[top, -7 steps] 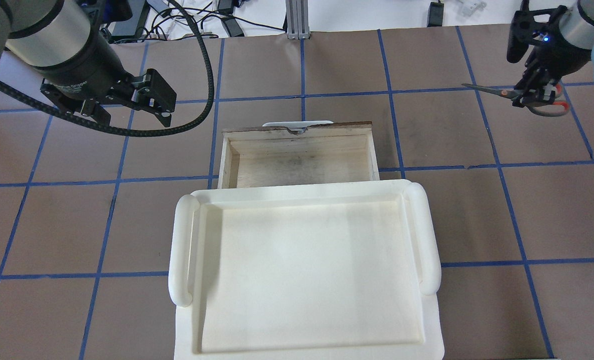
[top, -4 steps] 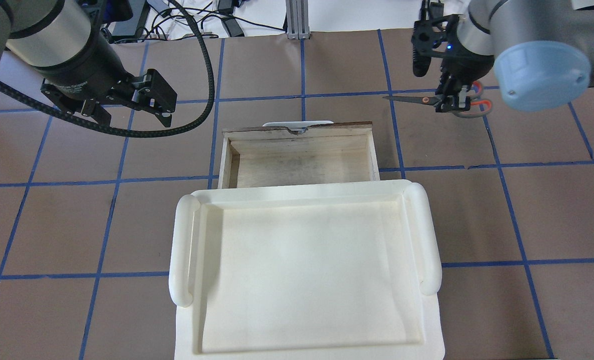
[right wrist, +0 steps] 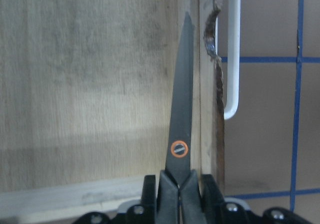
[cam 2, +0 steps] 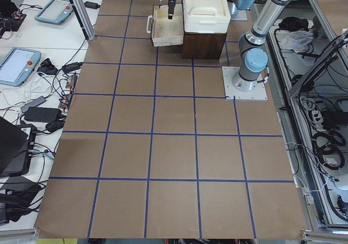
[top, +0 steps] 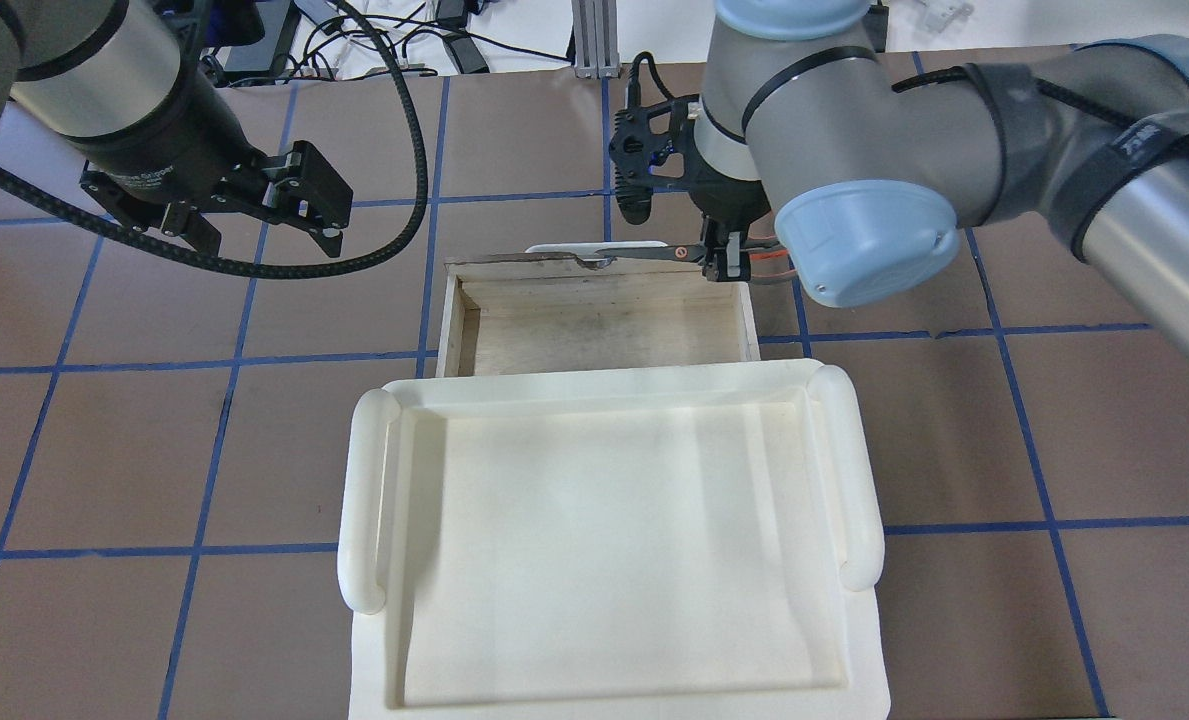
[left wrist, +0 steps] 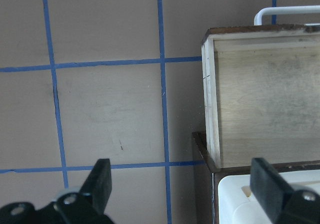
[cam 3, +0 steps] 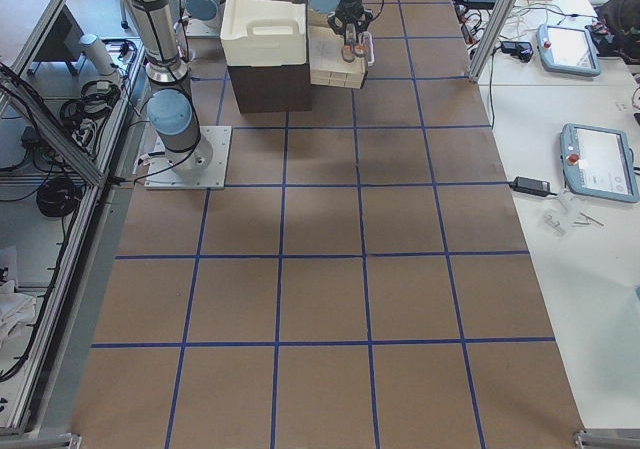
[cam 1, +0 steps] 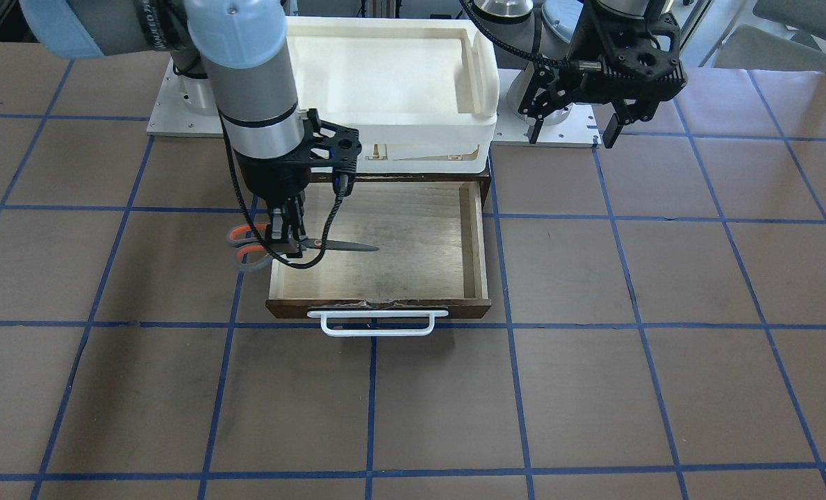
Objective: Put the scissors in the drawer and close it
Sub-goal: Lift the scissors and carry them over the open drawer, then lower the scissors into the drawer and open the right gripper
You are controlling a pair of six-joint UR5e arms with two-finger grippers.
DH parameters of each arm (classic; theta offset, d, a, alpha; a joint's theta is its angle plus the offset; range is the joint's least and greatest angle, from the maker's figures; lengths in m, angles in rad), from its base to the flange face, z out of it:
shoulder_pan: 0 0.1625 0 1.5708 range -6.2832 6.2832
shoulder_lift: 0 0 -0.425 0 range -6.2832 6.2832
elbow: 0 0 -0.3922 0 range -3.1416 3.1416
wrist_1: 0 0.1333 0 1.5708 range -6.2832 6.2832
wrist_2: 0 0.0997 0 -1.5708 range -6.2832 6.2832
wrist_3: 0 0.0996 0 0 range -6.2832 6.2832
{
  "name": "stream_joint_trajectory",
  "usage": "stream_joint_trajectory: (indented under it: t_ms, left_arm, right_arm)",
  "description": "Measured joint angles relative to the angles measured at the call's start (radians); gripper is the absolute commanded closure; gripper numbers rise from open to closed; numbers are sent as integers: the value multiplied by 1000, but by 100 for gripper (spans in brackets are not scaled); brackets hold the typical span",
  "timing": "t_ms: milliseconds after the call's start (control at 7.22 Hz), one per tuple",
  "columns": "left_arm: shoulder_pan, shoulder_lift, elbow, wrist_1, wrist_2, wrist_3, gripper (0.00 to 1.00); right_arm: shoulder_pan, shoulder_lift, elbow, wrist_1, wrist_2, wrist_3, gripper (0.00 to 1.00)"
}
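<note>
The right gripper (cam 1: 286,237) is clamped on the scissors (cam 1: 343,245) just behind the pivot. The blades hang above the open drawer (cam 1: 413,229), and the 2 loops stick out past its side. They look light, stiff and slick, so that hold suits. The left gripper (cam 1: 571,130) hangs spread wide, well apart.

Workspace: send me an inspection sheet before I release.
Surface: table, brown paper with a blue tape grid.
Job's things: scissors held level over the open drawer, not released.
Clutter: white tray on the cabinet above the drawer.
Hands: right hand shut on the scissors; left hand open, off to the side.
Cables: black hose loops from the left arm; thin cable loops by the right hand.
Surroundings: tablets and leads on the side bench.
</note>
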Motion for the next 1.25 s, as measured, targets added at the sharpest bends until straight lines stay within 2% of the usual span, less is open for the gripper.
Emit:
stream_joint_trajectory:
  t_ms: [277, 554, 1247]
  left_arm:
    - [0, 6, -5, 0, 0, 0, 0]
    - [-1, 7, -5, 0, 1, 1, 0]
    - [2, 9, -5, -2, 1, 2, 0]
  right_arm:
    - [82, 49, 0, -33, 1, 102, 99]
    - [100, 78, 7, -32, 2, 173, 98]
    - [140, 127, 12, -30, 7, 199, 93]
